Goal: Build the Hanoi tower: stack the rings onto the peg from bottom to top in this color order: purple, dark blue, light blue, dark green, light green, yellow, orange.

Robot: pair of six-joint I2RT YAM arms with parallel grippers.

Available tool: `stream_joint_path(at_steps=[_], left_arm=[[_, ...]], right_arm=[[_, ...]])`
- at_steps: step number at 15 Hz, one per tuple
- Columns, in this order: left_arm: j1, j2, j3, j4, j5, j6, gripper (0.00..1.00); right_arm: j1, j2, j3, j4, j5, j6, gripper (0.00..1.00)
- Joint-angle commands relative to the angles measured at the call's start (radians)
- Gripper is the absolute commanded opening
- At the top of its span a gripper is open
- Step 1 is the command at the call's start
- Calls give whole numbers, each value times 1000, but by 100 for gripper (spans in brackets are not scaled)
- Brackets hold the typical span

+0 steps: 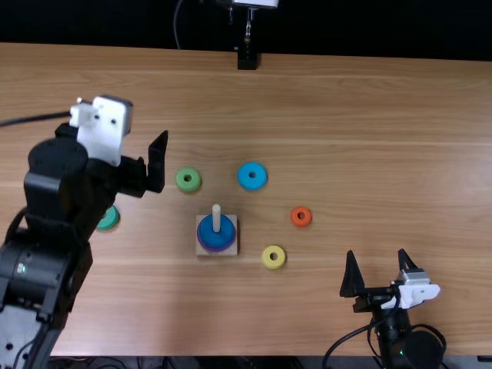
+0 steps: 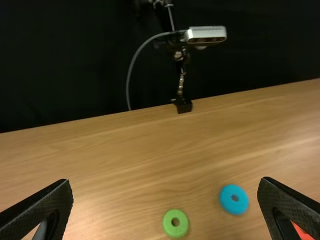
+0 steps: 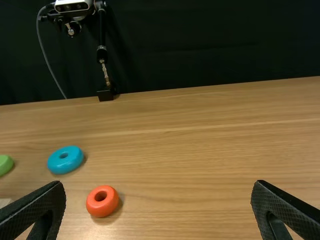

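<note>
Standing a little left of centre in the lower half of the top view, the upright peg (image 1: pixel 216 214) rises from its square base (image 1: pixel 233 251) with two rings already on it: the purple ring (image 1: pixel 218 249) at the bottom and the dark blue ring (image 1: pixel 211 234) on top of it. The other five lie loose on the table (image 1: pixel 330 115) around the base. The light green ring (image 1: pixel 181 184) sits above it and slightly left in the frame, the light blue ring (image 1: pixel 244 181) above and to the right, the orange ring (image 1: pixel 295 220) right of the picture's middle, and the yellow ring (image 1: pixel 266 259) just below and left of the orange one, near the base's right side. The dark green ring (image 1: pixel 109 220) is in the left part of the frame, partly covered by the left arm (image 1: pixel 58 207). That arm fills much of the left side, its left gripper (image 1: pixel 115 134) up in the upper left; the left wrist view has its two fingers spread wide with nothing between them. The right gripper (image 1: pixel 377 265) is in the lower right of the top view, well apart from the rings, its fingers also wide apart and empty. At the top edge, a camera stand (image 1: pixel 247 58) stands at the table's far side against a dark curtain (image 1: pixel 369 27).
</note>
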Motion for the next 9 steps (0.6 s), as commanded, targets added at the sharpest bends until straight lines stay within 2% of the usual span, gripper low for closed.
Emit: stream_joint_path(at_steps=[1,3,6,9], left_arm=[[37,-121,-121,50,-9,-4,100],[102,-279,-303,132,-44,-6,100],[167,-506,-564,248,-47,-28,100],[201,-760,-793,307,-51,-54,100]], right_arm=[[-7,-11,-5,-3,-7,1,100],[-9,-11,-5,-3,-7,1,100],[-9,-11,-5,-3,-7,1,100],[-7,-11,-5,-3,-7,1,100]])
